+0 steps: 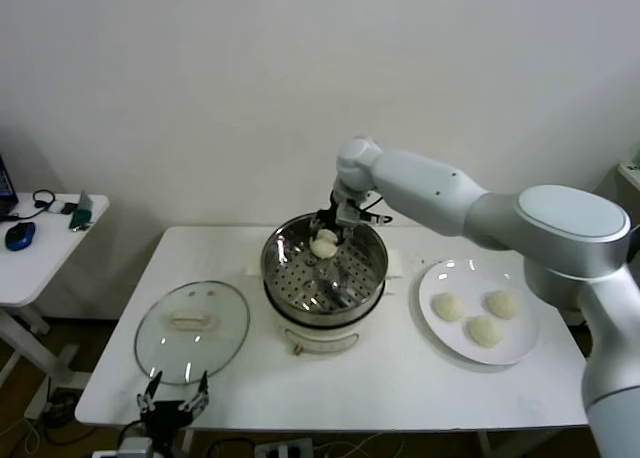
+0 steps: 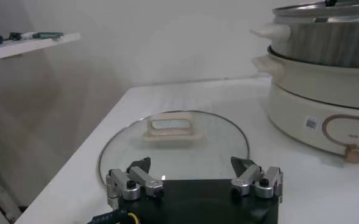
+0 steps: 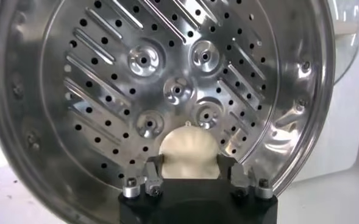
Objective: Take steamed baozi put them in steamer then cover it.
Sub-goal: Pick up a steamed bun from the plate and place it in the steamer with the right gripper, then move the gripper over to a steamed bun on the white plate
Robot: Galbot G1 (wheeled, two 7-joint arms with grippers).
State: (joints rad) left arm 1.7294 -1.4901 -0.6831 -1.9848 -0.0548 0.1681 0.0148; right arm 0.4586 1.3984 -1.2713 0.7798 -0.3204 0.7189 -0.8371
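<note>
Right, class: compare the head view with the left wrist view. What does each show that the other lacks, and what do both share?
Only the head view shows the plate with three buns, and the right claw letting go of a fourth bun in the steamer's holed basket. Only the left wrist view shows the steamer's cream base panel side-on. Both share the glass lid lying flat on the table, and the open left claw near it.

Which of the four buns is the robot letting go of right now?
The bun in the steamer, between the opening fingers of the right gripper. The other three lie untouched on the white plate.
</note>
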